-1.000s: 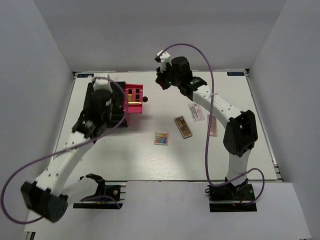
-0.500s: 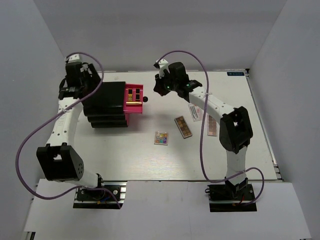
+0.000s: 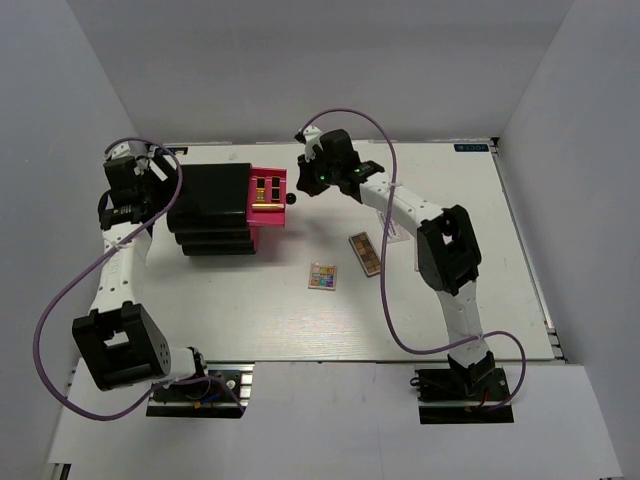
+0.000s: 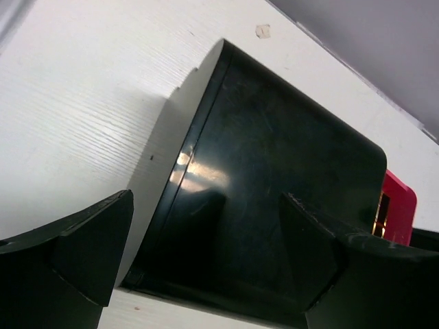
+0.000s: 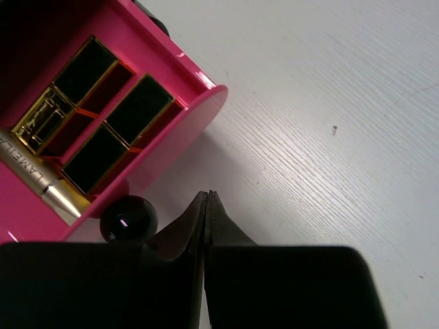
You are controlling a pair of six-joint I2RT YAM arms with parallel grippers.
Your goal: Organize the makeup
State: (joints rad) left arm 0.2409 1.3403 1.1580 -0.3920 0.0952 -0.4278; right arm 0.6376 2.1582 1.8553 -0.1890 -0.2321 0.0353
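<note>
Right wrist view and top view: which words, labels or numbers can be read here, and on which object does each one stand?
"LAMEL": on the rose-gold tube lying in the open pink drawer; the word is cut off by the picture's edge.
Blue stickers at the far corners of the table: printed, but too small to read.
Left wrist view: no text at all.

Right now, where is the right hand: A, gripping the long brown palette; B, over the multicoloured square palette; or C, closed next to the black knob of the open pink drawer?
C: the right wrist view shows the right hand shut and empty, its tips just beside the black knob of the open pink drawer.
</note>
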